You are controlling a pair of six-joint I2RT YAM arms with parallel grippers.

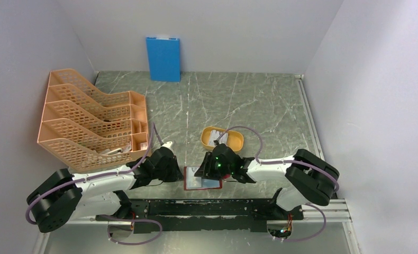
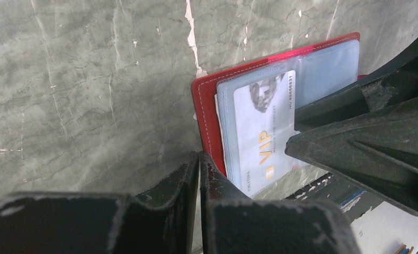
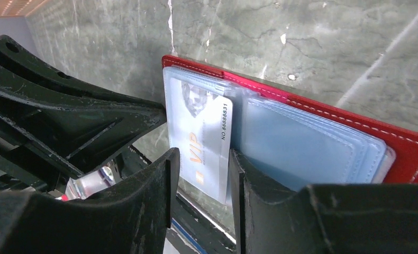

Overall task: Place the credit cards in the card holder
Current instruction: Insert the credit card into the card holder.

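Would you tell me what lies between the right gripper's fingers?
The VIP card, partly in the wallet, lies in the right gripper's open gap, seen in the right wrist view.

A grey-green marbled surface (image 1: pixel 238 100) with pale veins and scuffs carries everything. At its left side stands an orange plastic mesh file rack (image 1: pixel 85 119) with stepped compartments, set against the wall. At the back a blue rectangular board (image 1: pixel 163 58) stands upright, leaning on the rear wall. Near the middle lies a yellow-orange oval tray (image 1: pixel 204 138). Just nearer than the tray, a dark-red folding wallet (image 1: pixel 201 182) lies open and flat, clear sleeves upward, beside the black mounting rail (image 1: pixel 207 209) along the near edge.
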